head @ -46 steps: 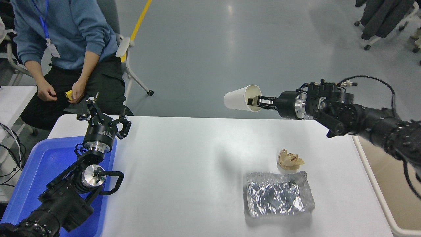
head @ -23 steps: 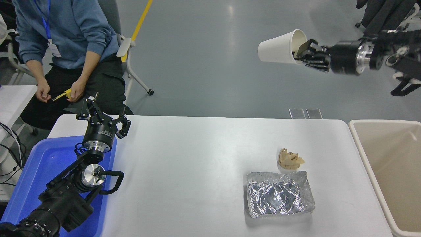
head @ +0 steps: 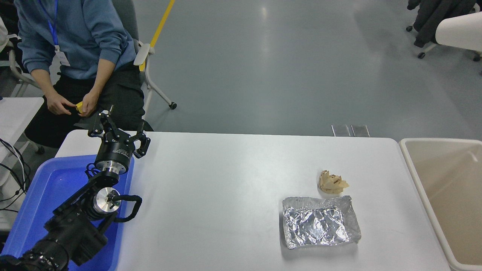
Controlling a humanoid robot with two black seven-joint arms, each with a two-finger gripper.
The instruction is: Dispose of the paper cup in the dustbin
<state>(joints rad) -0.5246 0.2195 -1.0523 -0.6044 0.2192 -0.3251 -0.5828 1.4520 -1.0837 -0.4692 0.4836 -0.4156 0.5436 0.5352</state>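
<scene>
The paper cup (head: 460, 31) is showing at the picture's upper right edge, lying sideways in the air, high over the floor beyond the dustbin (head: 417, 177). The right pincer is lying outside the picture, so whatever is holding the cup cannot be told. The left pincer (head: 119, 132) is sitting parked over the bench's (head: 226, 188) far-left corner, fingers spread, touching nothing.

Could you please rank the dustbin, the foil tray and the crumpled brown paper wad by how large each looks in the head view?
1. Dustbin, largest, though cut off by the frame edge.
2. Foil tray.
3. Crumpled brown paper wad, smallest.
</scene>
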